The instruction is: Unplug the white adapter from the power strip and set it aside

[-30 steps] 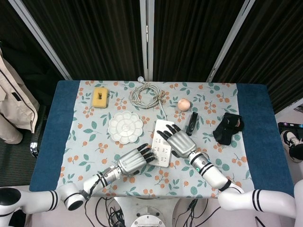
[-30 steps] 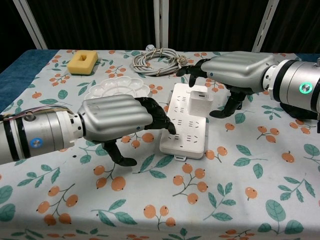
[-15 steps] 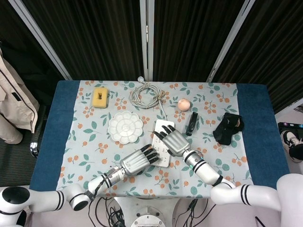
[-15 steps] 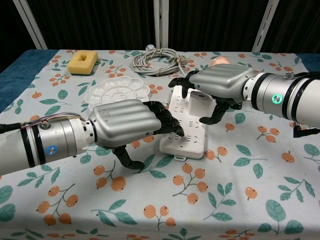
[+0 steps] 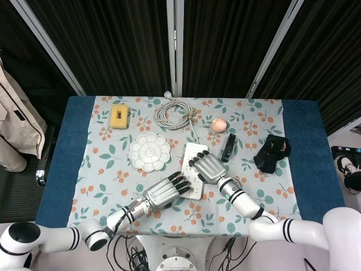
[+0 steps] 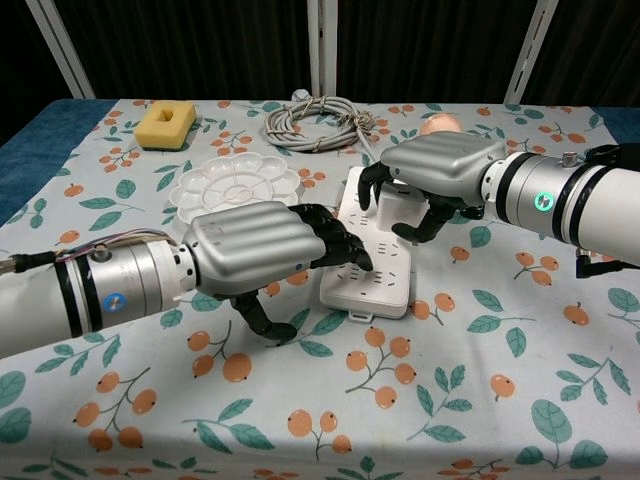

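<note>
1. Over the far half of the power strip (image 6: 368, 255) we see our right hand (image 6: 440, 170) curled down around the white adapter (image 6: 400, 205), fingers on one side and thumb on the other; only a sliver of the adapter shows beneath the palm, so we read it as gripped.
2. The adapter sits in the strip, near its far end.
3. Our left hand (image 6: 262, 247) lies palm down with its dark fingertips (image 6: 345, 250) pressing on the strip's near half, thumb tucked below beside the strip's left edge; it holds nothing, only bears down.
4. From the head view, both hands meet over the strip (image 5: 194, 169), left hand (image 5: 163, 193) at the near end, right hand (image 5: 208, 168) at the far end.
5. Just left of the strip sits a white paint palette (image 5: 149, 151).
6. Farther back we see a coiled grey cable (image 5: 175, 114), a yellow sponge (image 5: 119, 116) to its left, and a peach-coloured ball (image 5: 218, 124) to its right.
7. Right of the strip lies a slim black device (image 5: 228, 147), and well beyond it a crumpled black object (image 5: 272, 152).
8. All of it rests on the floral tablecloth (image 5: 107, 169).
</note>
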Robot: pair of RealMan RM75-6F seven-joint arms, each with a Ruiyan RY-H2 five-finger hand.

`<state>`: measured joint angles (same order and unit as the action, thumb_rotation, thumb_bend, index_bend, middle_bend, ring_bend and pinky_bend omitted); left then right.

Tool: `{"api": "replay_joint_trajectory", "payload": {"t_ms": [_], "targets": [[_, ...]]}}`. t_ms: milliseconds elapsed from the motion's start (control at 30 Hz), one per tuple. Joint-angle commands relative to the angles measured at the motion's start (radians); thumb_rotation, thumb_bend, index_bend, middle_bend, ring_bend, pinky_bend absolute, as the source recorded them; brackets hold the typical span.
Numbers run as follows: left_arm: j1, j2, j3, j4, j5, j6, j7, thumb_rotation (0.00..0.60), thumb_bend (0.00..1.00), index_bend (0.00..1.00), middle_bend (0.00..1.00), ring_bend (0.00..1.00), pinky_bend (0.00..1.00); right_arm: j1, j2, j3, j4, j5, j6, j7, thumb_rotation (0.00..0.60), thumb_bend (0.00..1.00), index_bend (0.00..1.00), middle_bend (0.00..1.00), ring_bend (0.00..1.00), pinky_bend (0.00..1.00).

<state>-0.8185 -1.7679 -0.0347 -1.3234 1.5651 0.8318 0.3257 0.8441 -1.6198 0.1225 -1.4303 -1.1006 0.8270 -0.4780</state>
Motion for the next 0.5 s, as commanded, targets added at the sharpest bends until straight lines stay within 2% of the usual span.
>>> {"api": "replay_joint_trajectory", "payload": {"t_ms": [33,233,500], "targets": [[-0.003,-0.002,0.002,0.006,-0.003,0.001,-0.005,0.600,0.21,0.14,0.13,0.07,0.09,-0.001,-0.006,-0.002,0.015,-0.020,0.002,0.025,0.600,0.43,0.52,0.51,0.30,0.28],[-0.008,-0.004,0.003,0.014,-0.015,0.001,-0.019,0.600,0.21,0.14,0.13,0.07,0.09,-0.005,-0.011,-0.010,0.040,-0.045,0.004,0.057,0.600,0.53,0.70,0.62,0.41,0.33],[-0.016,-0.003,0.007,0.018,-0.030,-0.008,-0.024,0.600,0.21,0.14,0.13,0.07,0.09,-0.017,0.001,-0.014,0.047,-0.088,0.019,0.109,0.600,0.60,0.83,0.70,0.48,0.36]]}}
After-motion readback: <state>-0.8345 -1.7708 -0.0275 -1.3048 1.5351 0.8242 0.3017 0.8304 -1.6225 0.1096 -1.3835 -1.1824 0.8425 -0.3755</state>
